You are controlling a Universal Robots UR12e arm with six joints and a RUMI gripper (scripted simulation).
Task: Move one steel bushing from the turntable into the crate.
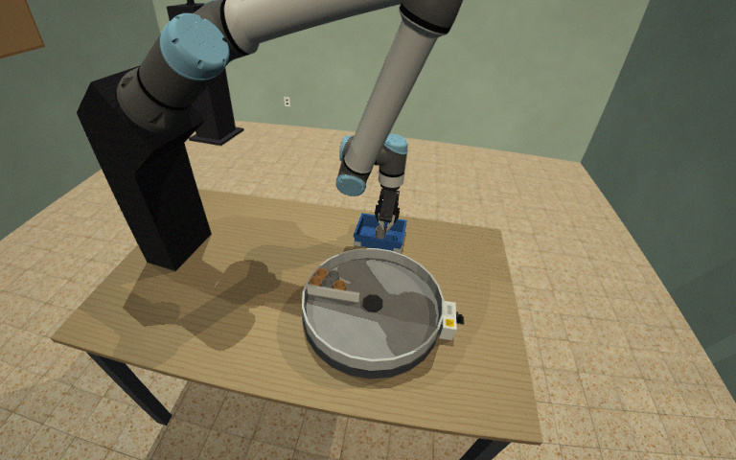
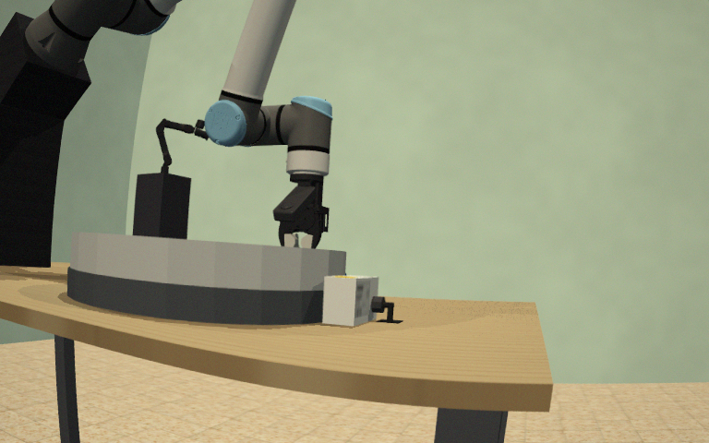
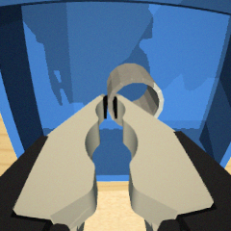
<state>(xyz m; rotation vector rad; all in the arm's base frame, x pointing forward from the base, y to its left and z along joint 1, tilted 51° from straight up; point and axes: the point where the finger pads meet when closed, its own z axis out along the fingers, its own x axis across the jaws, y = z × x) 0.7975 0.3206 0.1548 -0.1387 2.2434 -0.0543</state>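
Note:
My gripper (image 1: 381, 226) hangs over the blue crate (image 1: 397, 236) behind the turntable (image 1: 371, 309). In the wrist view its fingertips are shut on the thin wall of a steel bushing (image 3: 135, 93), a short grey sleeve, held above the crate's blue floor (image 3: 72, 63). In the top view the bushing (image 1: 380, 232) shows as a grey bit at the fingertips. Several other bushings (image 1: 328, 278), grey and copper-coloured, sit bunched at the turntable's left rim. In the exterior view the gripper (image 2: 298, 241) is just behind the turntable wall (image 2: 203, 277), and the crate is hidden.
A grey guide bar (image 1: 333, 294) crosses the turntable next to the bunched bushings. A white control box (image 1: 448, 321) sticks out on the turntable's right side. The robot's black pedestal (image 1: 144, 168) stands at the table's left. A black stand (image 2: 161, 204) is behind.

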